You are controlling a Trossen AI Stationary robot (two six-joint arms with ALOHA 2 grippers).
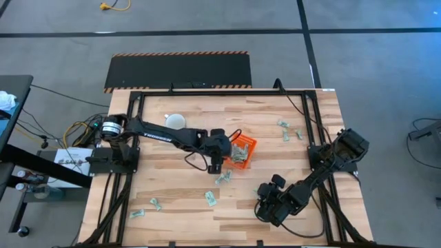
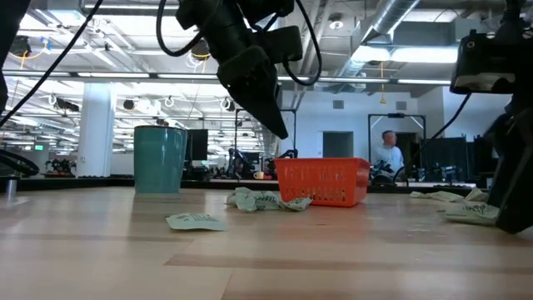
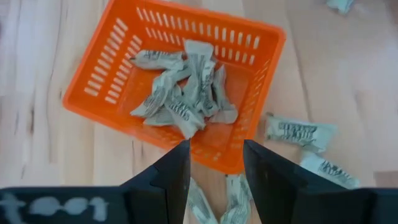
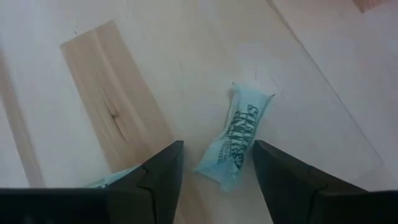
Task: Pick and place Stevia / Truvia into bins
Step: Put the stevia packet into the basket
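Left pincer hangs released just beside the orange bin, nothing in it; bin's near table centre, already holding a heap of sachets. Right pincer is spread around a loose Stevia packet; I'd drop straight down and pinch across its short side. Can't tell if the packet lies flat; others sit scattered.
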